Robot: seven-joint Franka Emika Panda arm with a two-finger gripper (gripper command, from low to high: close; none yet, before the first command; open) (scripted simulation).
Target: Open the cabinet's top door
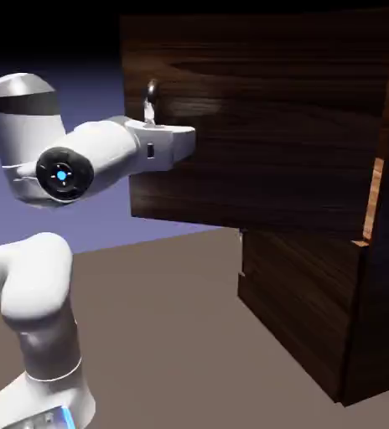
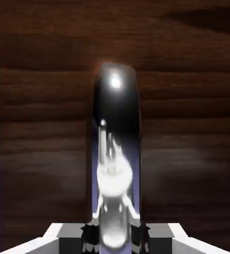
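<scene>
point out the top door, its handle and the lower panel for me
top door (image 1: 265, 109), exterior view, middle of its swung-out dark front.
handle (image 2: 114, 163), hand view, shiny bar between the fingers.
lower panel (image 1: 294, 302), exterior view, middle of its front face.

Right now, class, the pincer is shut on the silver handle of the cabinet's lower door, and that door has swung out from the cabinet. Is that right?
Not quite. The pincer is shut on the silver handle of the top door, not the lower one; the exterior view shows it. The rest holds: that door has swung out from the cabinet.
</scene>
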